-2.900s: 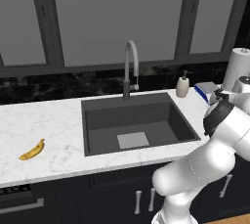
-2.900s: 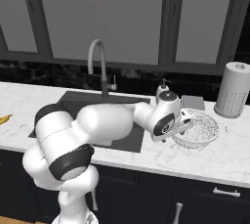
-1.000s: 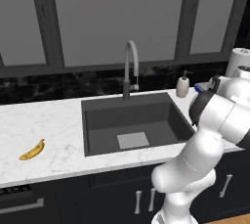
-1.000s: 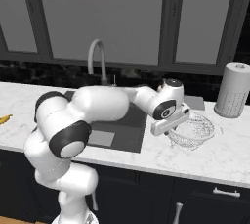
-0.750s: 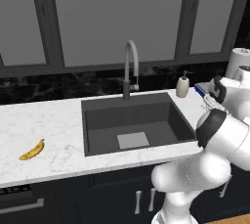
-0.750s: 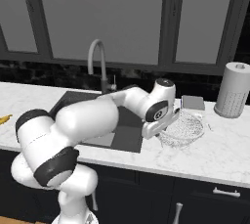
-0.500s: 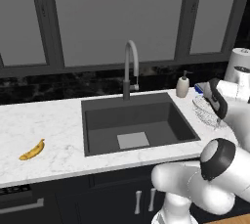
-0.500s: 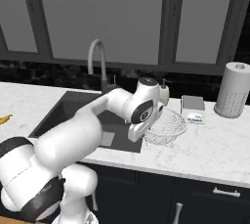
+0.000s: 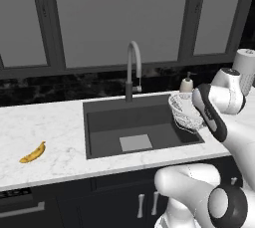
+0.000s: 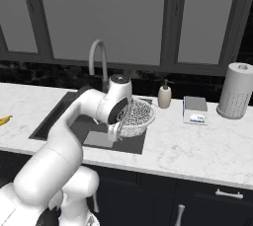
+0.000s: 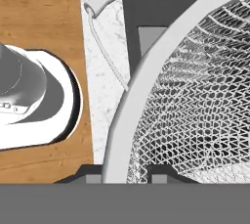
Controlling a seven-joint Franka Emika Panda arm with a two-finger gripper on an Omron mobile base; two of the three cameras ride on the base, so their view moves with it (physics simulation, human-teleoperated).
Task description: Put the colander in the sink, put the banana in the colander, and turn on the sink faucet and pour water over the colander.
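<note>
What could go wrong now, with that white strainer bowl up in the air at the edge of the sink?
The claw pinches only the colander by its thin rim, and the bowl hangs tilted, so it might slip or twist loose. It sits over the sink's right edge; let go too early, it could land on the rim and tip onto the counter. The faucet stands close by, so a wide swing might clip it.
</note>
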